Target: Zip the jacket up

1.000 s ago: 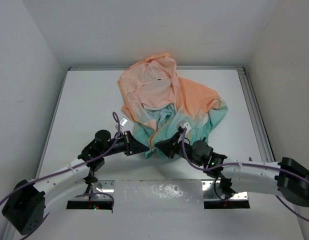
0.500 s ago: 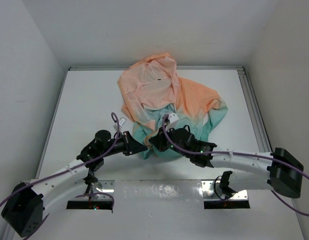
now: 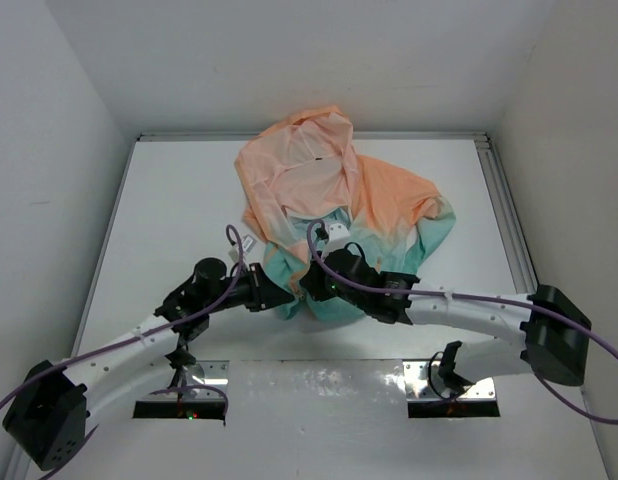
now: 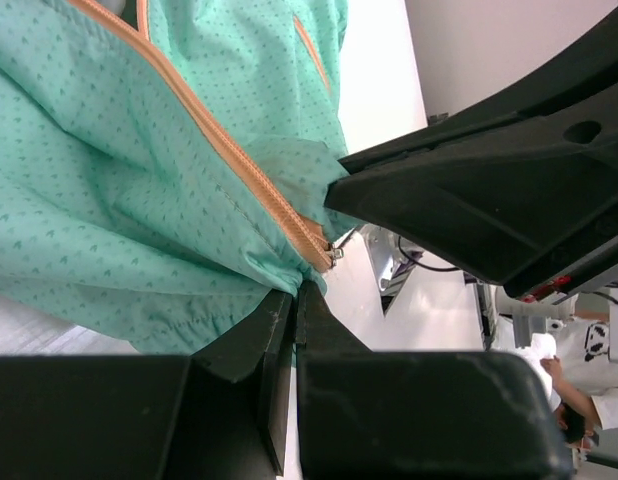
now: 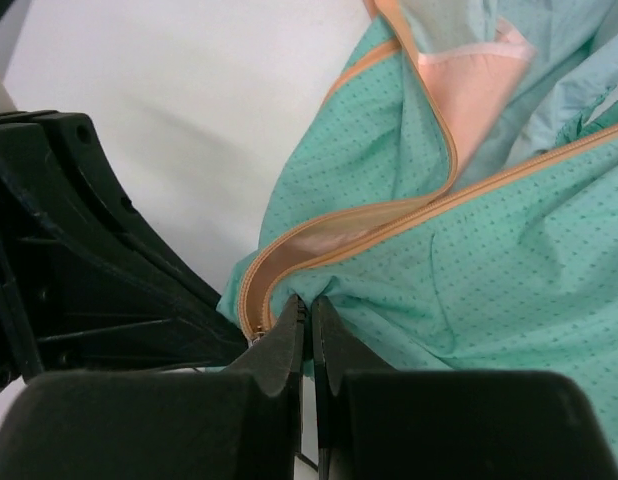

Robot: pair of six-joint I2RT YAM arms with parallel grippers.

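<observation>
Both arms [image 3: 469, 310] low, fingers [image 4: 239, 350] tight on jacket [image 3: 319, 180] hem.

I read the jacket [image 3: 329, 200] as thin matt cloth, finely dotted and softly creased, and its zipper [image 4: 251, 185] tape as orange woven fabric. The left gripper [image 4: 294, 300] and right gripper [image 5: 311, 315] are black matt plastic. The table [image 3: 169, 200] is smooth matt white.
</observation>
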